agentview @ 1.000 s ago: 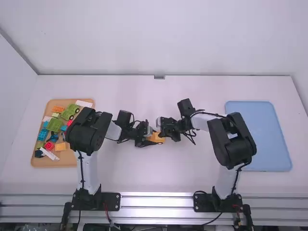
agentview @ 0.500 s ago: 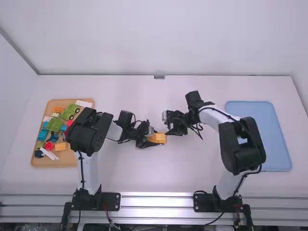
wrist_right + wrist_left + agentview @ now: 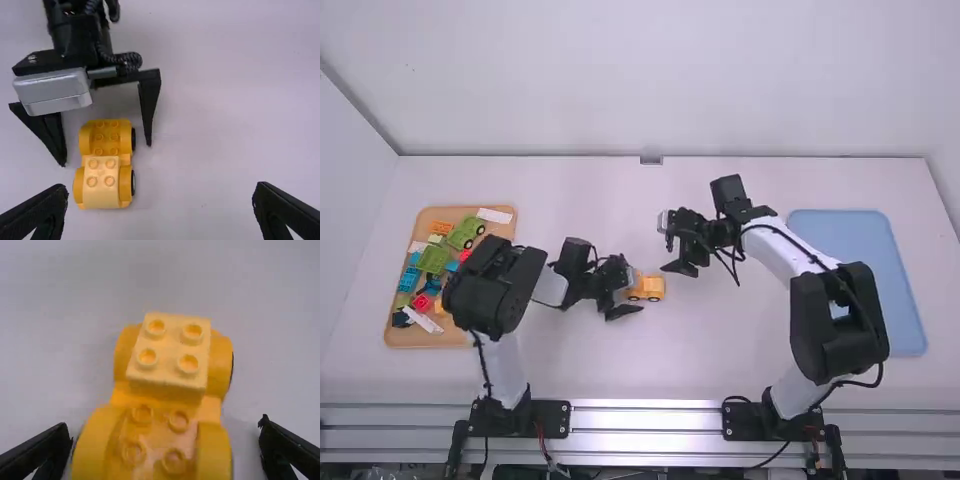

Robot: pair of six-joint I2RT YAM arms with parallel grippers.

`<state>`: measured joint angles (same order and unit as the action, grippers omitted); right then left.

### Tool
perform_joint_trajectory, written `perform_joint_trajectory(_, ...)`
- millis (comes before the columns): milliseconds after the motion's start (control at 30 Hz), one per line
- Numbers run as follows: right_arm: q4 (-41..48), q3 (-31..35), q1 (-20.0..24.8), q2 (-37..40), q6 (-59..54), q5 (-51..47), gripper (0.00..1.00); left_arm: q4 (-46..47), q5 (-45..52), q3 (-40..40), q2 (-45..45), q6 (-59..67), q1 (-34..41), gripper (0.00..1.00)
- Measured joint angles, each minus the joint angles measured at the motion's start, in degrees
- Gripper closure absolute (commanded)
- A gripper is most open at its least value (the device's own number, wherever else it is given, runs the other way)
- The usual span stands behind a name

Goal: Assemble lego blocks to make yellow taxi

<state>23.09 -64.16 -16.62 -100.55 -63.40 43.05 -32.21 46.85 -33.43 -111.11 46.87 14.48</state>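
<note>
In the high view the yellow car base point(image 3: 645, 288) sits mid-table, its long axis running roughly nine to three o'clock. The left gripper point(image 3: 638, 290) is the nearer one, coming in from nine o'clock with its fingers parted about that end. The right gripper point(image 3: 665, 243) hangs around one o'clock from the car, apart from it. Over at nine o'clock is the tray of loose bricks point(image 3: 430, 340).

In the left wrist view I see the car lengthwise between that gripper's spread fingers, near but with a gap either side. The pale yellow block point(image 3: 167, 352) rides the far end, beyond the fingertips; the nearer studs point(image 3: 155, 440) are bare.

The right wrist view has its own fingers wide apart, holding nothing, and the left gripper astride the bare-studded end. I'd guess the left will back off toward nine o'clock, straight along the car's axis; a skewed exit could nudge the wheels.
</note>
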Motion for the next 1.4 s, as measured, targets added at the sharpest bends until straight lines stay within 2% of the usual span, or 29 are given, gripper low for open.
perform_joint_trajectory(100,-0.3,0.0,-0.3,0.0,0.1,0.0,0.02,1.0,-2.7,3.8,6.0,-0.9,-0.2,0.01)
perform_joint_trajectory(200,-0.5,0.0,-0.4,0.0,0.2,0.0,0.01,3.5,-7.1,8.0,20.9,-4.2,-2.4,0.01)
perform_joint_trajectory(233,-0.6,0.0,-0.4,0.0,0.3,0.0,0.01,3.6,-7.3,8.1,21.6,-4.5,-2.5,0.01)
perform_joint_trajectory(300,-1.6,0.0,-0.4,0.0,0.4,0.9,0.02,6.5,-11.7,9.1,33.9,-9.5,-5.6,0.01)
perform_joint_trajectory(367,-2.8,0.0,-0.4,0.0,0.3,2.3,0.01,9.9,-13.9,9.1,40.8,-12.3,-7.7,0.01)
perform_joint_trajectory(500,-8.0,0.0,-1.0,0.0,1.2,6.1,0.01,17.7,-16.8,10.2,53.3,-15.7,-11.0,0.01)
perform_joint_trajectory(633,-15.6,0.0,-2.5,0.0,6.7,7.5,0.02,20.1,-21.6,12.7,62.0,-20.8,-11.5,0.01)
perform_joint_trajectory(833,-17.2,-2.6,-4.6,0.0,14.9,8.0,0.01,24.1,-39.5,12.7,70.4,-36.9,-11.5,0.03)
perform_joint_trajectory(933,-12.6,-6.7,-5.6,0.0,16.7,8.2,0.01,30.5,-47.0,11.0,72.8,-43.7,-12.8,0.01)
perform_joint_trajectory(1100,-4.1,-12.6,-8.1,0.0,13.8,8.2,0.01,36.5,-51.6,4.9,73.0,-50.9,-17.9,0.01)
perform_joint_trajectory(1300,-4.2,-15.6,-10.9,0.0,12.8,5.9,0.01,43.6,-53.5,-2.7,68.4,-57.8,-26.7,0.01)
perform_joint_trajectory(1400,-5.0,-15.8,-11.6,0.0,12.7,4.7,0.01,46.9,-53.6,-6.9,62.4,-61.0,-31.2,0.01)
